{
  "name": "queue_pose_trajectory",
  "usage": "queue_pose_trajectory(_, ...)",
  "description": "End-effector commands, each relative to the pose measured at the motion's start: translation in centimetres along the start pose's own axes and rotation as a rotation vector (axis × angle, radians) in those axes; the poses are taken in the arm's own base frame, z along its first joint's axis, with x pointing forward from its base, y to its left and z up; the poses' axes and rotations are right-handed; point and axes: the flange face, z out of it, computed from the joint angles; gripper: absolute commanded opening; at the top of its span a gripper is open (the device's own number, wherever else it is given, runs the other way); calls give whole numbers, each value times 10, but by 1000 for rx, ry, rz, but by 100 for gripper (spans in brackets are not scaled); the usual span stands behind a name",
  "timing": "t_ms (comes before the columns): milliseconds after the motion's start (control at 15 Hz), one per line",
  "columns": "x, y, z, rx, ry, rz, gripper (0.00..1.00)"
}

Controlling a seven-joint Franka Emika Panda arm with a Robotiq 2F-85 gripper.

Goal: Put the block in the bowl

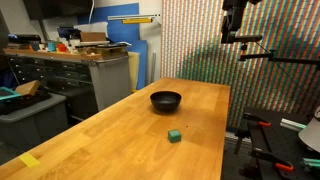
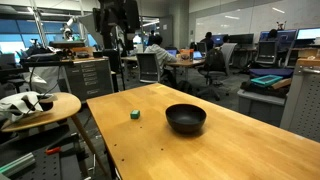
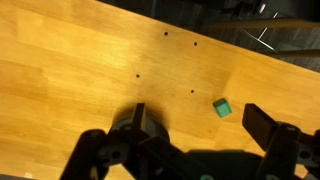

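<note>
Green block (image 1: pixel 174 134) lies on the wooden table (image 1: pixel 120 130), near the black bowl (image 1: pixel 166 100) but not touching it. Well above and apart from the bowl, the gripper (image 3: pixel 200 125) hangs spread wide, holding nothing.

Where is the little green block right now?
The block sits on the wooden table, apart from the bowl and nearer the camera in an exterior view.

the block (image 1: pixel 174 134) sits on the table (image 1: pixel 110 140), apart from the bowl (image 1: pixel 166 101).
</note>
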Motion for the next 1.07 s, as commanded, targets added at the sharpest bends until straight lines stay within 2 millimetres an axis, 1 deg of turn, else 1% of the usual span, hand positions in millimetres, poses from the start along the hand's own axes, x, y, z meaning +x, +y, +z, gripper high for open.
queue_pose_trajectory(0,0,0,-2,-1,2,0,100)
queue_pose_trajectory(800,1,1,-4,-7,6,-5,100)
queue_pose_trajectory(1000,5,-1,-1,-14,-2,-34,100)
